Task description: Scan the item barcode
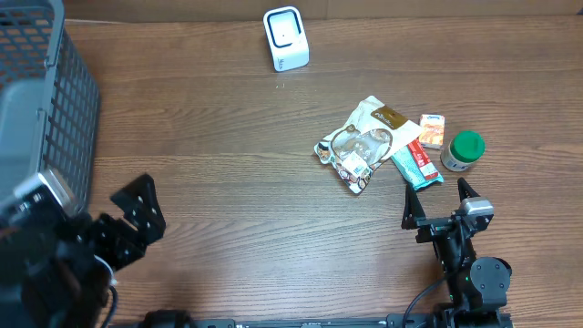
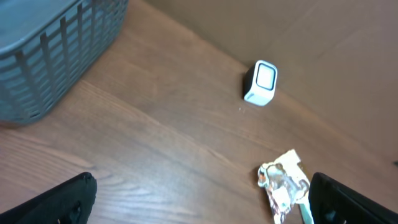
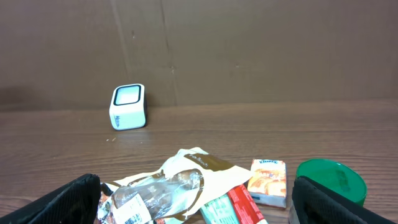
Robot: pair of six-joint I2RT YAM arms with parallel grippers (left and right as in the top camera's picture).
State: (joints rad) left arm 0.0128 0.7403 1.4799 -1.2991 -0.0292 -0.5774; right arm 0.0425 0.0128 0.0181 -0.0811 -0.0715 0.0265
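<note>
Overhead: the snack bag [image 1: 364, 141] lies flat on the wooden table [image 1: 228, 164], right of centre. Its long axis runs on a diagonal, with the brown-banded end toward the far right and the crumpled clear end toward the near left. The print on it is too small to read. A teal and red packet [image 1: 417, 164] touches its right side, and a small orange box [image 1: 431, 130] and a green-lidded jar [image 1: 465, 150] sit just beyond. The jar is capped, so its contents are hidden. The white scanner [image 1: 285, 38] stands well apart at the far edge with its window turned up. A grey mesh basket [image 1: 55, 100] fills the far left corner; I cannot tell what is inside it. The left gripper [image 1: 137, 211] and the right gripper [image 1: 437, 202] both stand spread wide and hold nothing.

Left wrist: the two dark fingers [image 2: 56, 202] sit at opposite lower corners with bare table between them. The scanner is ahead and the bag is at the lower right.

Right wrist: the fingers [image 3: 62, 202] are splayed, and the bag lies just ahead between them. A white label on the bag's clear end is illegible. The orange box carries blue lettering that reads Kleenex.
</note>
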